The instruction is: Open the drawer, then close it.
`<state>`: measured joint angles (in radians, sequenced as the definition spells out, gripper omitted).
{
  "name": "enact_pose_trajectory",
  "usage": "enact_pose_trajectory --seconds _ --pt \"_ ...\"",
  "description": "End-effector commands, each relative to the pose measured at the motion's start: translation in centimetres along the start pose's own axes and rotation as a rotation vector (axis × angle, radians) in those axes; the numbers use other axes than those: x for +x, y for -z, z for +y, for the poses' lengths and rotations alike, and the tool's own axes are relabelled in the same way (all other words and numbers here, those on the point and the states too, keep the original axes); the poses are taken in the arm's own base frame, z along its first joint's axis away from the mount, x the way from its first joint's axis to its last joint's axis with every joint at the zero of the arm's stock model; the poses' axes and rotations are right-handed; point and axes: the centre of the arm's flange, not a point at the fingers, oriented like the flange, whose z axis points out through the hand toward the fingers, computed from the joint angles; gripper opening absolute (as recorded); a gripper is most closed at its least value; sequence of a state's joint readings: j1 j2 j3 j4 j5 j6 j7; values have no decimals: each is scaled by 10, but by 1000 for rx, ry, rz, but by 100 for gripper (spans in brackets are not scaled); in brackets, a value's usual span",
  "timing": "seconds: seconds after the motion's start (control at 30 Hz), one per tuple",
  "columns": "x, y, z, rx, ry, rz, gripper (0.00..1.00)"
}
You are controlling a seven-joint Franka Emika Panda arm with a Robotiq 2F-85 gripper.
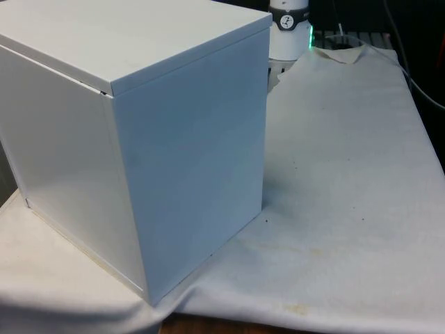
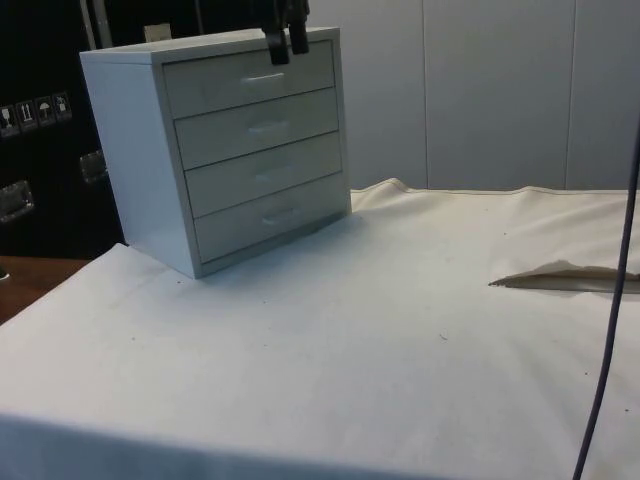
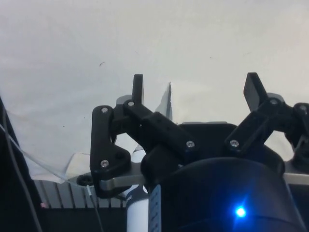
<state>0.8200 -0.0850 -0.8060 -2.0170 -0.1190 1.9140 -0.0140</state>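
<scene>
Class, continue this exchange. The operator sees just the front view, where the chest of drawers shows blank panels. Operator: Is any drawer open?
Observer: No; the side view shows the chest of drawers with all four fronts flush.
Operator: Where is the tool?
Observer: The tool hangs at the top drawer's upper edge, above its handle.
Operator: Holding anything?
Observer: No; the wrist view shows its fingers apart over bare cloth.

White chest of drawers (image 2: 225, 150) stands upright, upper left in the side view; all four drawers, including the top drawer (image 2: 250, 78), shut.
</scene>
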Motion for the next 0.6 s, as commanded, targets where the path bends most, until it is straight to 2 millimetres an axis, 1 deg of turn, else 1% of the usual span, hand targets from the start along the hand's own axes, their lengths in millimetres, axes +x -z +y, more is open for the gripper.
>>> enact_pose_trajectory --seconds 0.0,0.27,0.3,0.33,0.57 --pt "-4 1 1 -9 -1 19 100" --pt "-15 -2 2 -18 12 33 100" --pt "-13 -3 2 -10 14 16 100" --pt "-18 -3 2 -22 14 37 100" --pt "-28 -3 2 -35 26 48 100"
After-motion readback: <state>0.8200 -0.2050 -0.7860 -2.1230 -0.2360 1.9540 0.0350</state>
